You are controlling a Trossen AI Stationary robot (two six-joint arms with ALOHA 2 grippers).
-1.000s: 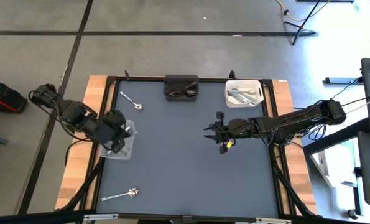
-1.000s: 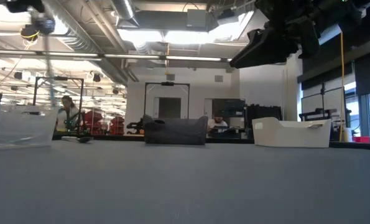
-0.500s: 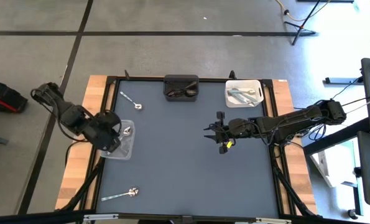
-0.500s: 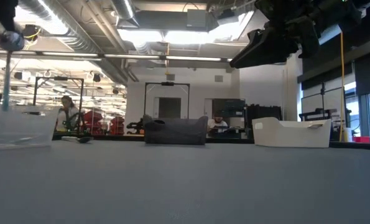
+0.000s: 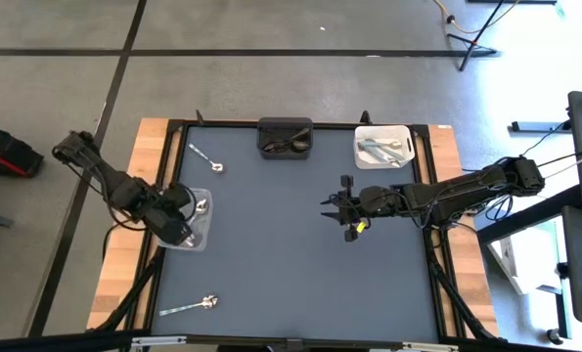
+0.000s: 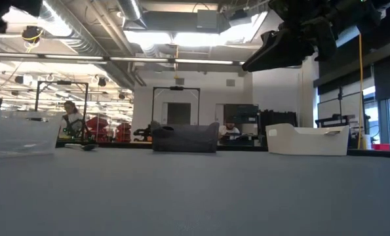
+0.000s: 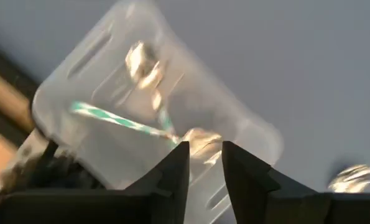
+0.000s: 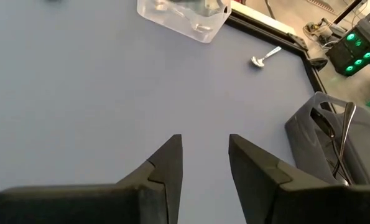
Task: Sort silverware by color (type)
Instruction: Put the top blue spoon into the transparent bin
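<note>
My left gripper (image 5: 183, 230) hovers over the clear bin (image 5: 204, 241) at the table's left edge and is opening, having let go of a silver spoon (image 7: 135, 124). A second silver spoon (image 5: 201, 206) lies inside that bin. Two more silver spoons lie flat on the mat, one (image 5: 207, 159) near the far left corner and one (image 5: 188, 306) near the near left corner. The black bin (image 5: 286, 137) holds dark utensils, and the white bin (image 5: 381, 147) holds silver ones. My right gripper (image 5: 325, 208) hangs open above the mat's middle right, touching nothing. My left gripper holds nothing now; the silver spoon is in the clear bin, below the two fingertips. The handle (image 7: 110, 118) is in the clear bin (image 7: 79, 68) too. Whether the handle's end touches the bin floor I cannot tell.
The black bin (image 6: 185, 139) and the white bin (image 6: 306, 139) stand along the far edge, and a black frame runs around the mat. Bare grey mat lies between the two arms. People and equipment show in the room behind the table.
My left gripper has carried the hanging spoon toward the table's left edge and a little toward the near edge, over the clear bin, and let it go. The spoon has passed out of the low view on its left. The right arm has kept still.
</note>
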